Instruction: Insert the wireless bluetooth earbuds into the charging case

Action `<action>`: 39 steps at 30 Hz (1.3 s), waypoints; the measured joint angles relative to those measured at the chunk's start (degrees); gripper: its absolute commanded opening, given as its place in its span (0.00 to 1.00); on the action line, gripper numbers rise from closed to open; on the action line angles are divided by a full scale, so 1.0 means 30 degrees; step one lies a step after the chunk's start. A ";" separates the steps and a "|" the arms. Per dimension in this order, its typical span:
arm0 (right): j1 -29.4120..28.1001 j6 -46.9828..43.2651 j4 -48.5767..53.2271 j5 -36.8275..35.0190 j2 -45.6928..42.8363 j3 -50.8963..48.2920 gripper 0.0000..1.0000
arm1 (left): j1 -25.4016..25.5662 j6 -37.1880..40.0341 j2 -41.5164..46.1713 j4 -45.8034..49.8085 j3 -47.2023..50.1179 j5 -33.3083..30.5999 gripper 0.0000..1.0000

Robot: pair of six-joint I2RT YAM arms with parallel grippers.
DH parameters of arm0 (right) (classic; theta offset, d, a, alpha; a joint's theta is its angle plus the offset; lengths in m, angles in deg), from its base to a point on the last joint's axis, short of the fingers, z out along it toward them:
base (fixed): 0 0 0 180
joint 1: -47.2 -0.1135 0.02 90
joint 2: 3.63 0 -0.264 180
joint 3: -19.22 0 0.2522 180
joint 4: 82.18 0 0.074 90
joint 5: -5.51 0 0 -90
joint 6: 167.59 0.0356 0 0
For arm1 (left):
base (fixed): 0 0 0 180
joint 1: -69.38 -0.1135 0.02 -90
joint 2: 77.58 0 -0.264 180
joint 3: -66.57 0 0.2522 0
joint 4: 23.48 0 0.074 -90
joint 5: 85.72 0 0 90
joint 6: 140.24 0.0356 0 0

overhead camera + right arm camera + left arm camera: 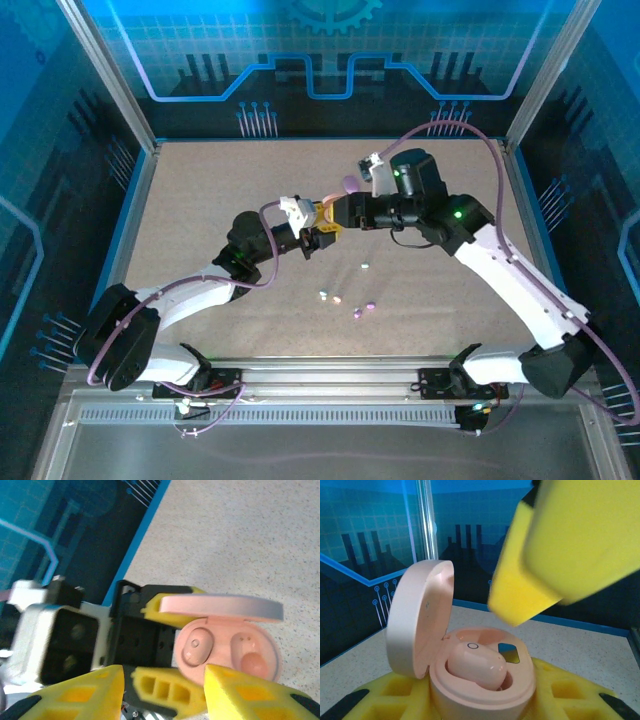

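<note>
Holding case level helps: left pincer grips it; right pincer, spread apart, should push earbud softly.

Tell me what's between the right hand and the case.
Only bare air, in the left wrist view, between a finger of the right hand and the earbud in the case.

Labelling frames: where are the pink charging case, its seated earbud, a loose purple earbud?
pink charging case (480,702), left wrist view, base front wall.
seated earbud (477,666), left wrist view, rounded top.
loose purple earbud (372,303), top view, centre.
</note>
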 measured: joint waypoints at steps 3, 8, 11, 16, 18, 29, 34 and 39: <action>0.0000 -0.0437 -0.0219 0.0000 -0.1158 -0.0168 0.41 | 0.0000 0.0000 0.0080 -0.0015 0.0007 -0.0117 0.28; 0.0117 -0.0780 -0.0911 -0.1428 -0.3869 -0.1749 0.36 | 0.0000 0.0000 0.0299 -0.0022 0.0051 -0.0255 0.28; 0.0772 -0.0736 -0.1086 -0.2550 -0.5384 -0.2943 0.34 | 0.0000 0.0000 0.0546 -0.0015 0.0168 -0.0306 0.28; 0.3599 -0.0197 -0.0838 -0.3468 -0.6521 -0.4765 0.34 | 0.0007 0.0007 0.1166 0.0168 0.0379 -0.0488 0.28; 0.4524 -0.0197 -0.0714 -0.3373 -0.6419 -0.5435 0.34 | 0.0000 0.0007 0.1486 0.0364 0.0379 -0.0605 0.28; 0.5115 -0.1202 0.0255 -0.0240 -0.0816 -0.8029 0.35 | 0.0000 0.0364 0.4182 0.2025 0.0379 -0.1610 0.28; 0.3475 -0.1858 0.0233 0.0291 0.1603 -0.8400 0.36 | 0.0000 0.0787 0.5136 0.2878 0.0379 -0.2091 0.28; 0.1647 -0.2448 0.0539 0.0124 0.4561 -0.7708 0.41 | 0.0007 0.1137 0.5559 0.3453 0.0372 -0.2361 0.28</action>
